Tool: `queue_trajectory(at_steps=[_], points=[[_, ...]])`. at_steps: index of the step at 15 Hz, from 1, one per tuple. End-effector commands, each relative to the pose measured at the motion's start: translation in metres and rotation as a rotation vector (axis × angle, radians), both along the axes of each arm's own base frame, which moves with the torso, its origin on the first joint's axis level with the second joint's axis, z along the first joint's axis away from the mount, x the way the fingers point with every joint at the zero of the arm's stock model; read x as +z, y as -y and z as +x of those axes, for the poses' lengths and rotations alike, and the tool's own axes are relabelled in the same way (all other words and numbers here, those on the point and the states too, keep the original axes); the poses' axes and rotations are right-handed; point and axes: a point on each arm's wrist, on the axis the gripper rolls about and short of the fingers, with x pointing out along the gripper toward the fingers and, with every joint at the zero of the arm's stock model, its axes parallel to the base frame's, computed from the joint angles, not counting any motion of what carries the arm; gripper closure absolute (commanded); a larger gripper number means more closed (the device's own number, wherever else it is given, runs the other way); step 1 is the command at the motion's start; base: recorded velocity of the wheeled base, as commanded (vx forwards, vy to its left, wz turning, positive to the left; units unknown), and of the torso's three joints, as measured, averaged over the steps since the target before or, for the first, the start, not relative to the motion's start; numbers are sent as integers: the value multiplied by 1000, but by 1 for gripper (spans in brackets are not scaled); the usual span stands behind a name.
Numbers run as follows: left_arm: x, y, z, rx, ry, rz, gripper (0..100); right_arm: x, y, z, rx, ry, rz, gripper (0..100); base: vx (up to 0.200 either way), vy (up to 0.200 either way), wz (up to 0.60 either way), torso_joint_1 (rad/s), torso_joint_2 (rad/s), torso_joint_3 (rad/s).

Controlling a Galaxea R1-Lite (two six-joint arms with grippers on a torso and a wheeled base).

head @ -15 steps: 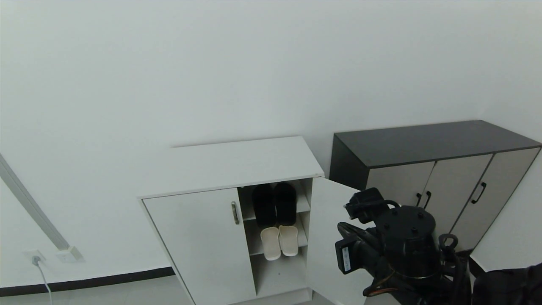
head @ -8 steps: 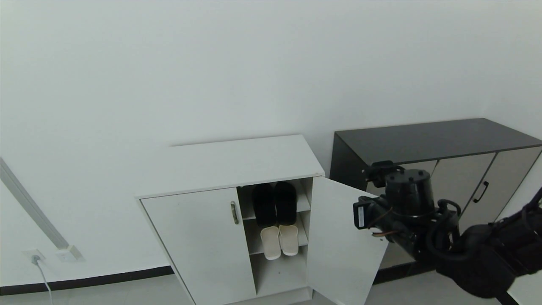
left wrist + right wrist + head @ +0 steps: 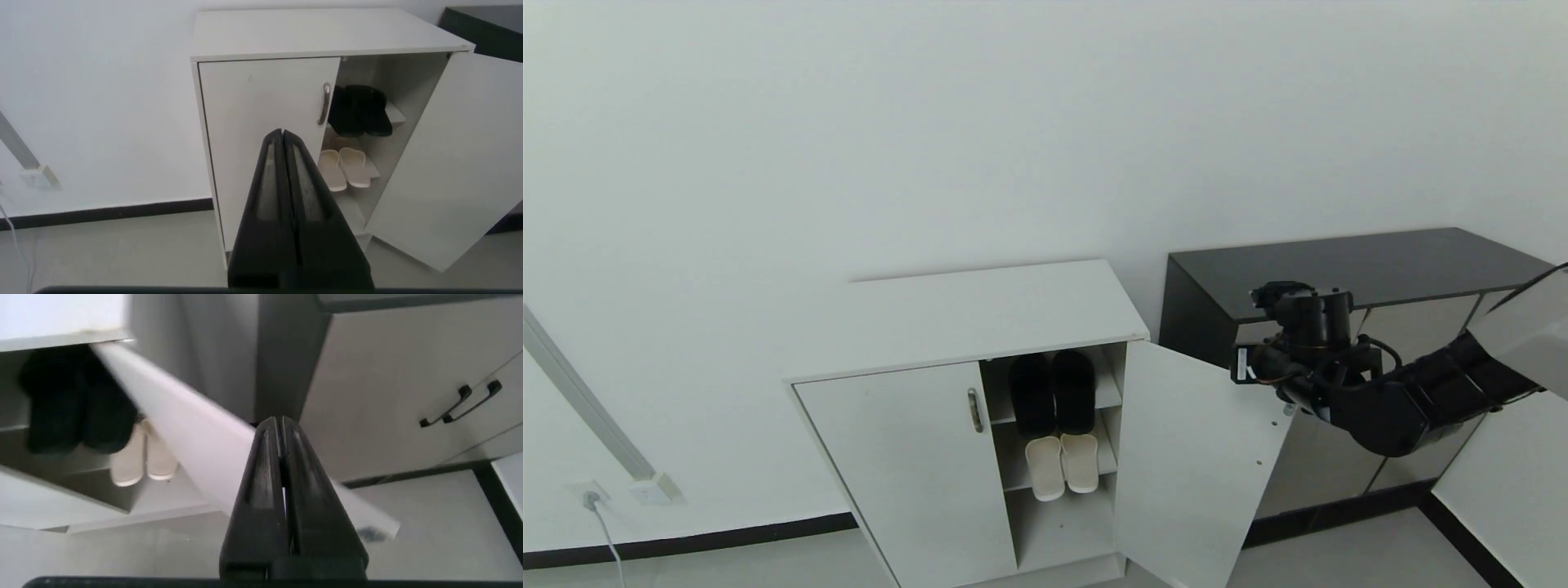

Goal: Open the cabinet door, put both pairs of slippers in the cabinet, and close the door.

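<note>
Both pairs of slippers are in the white cabinet [image 3: 980,318]: the black slippers [image 3: 1052,394] lie on the upper shelf and the cream slippers [image 3: 1062,465] on the shelf below. Opening and loading look done; only closing is left.

Each pair lies side by side with its long axis running front to back. The ends toward the room look like heels, and the cream ones poke just past the shelf edge.

The right door [image 3: 1192,465] stands swung out on its right-hand hinges, its free edge pointing away from the cabinet. The left door [image 3: 915,465] is closed.

The right tool [image 3: 1278,296], fingers pressed together on nothing, sits just beside that free edge at the door's outer face, in front of the dark cabinet [image 3: 1339,269]; contact cannot be judged. The left tool [image 3: 283,139], also together and holding nothing, faces the cabinet from well apart.
</note>
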Motion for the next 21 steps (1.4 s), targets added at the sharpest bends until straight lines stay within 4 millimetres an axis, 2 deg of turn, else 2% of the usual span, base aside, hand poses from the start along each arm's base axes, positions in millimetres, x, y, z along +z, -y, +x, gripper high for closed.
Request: queue_trajectory(at_steps=[1, 6, 14, 18, 21], points=[[0, 0, 0, 0, 0, 1, 100, -20, 12, 17, -33, -35, -8, 100, 0, 0, 0, 0, 0, 0], [0, 0, 0, 0, 0, 1, 100, -38, 33, 33, -83, -66, -14, 100, 0, 0, 0, 0, 0, 0], [0, 0, 0, 0, -1, -1, 100, -46, 34, 23, -58, -108, -49, 100, 0, 0, 0, 0, 0, 0], [0, 0, 0, 0, 0, 0, 100, -41, 25, 3, -23, -123, -54, 100, 0, 0, 0, 0, 0, 0], [0, 0, 0, 0, -1, -1, 100, -31, 1, -28, 65, -115, -55, 100, 0, 0, 0, 0, 0, 0]])
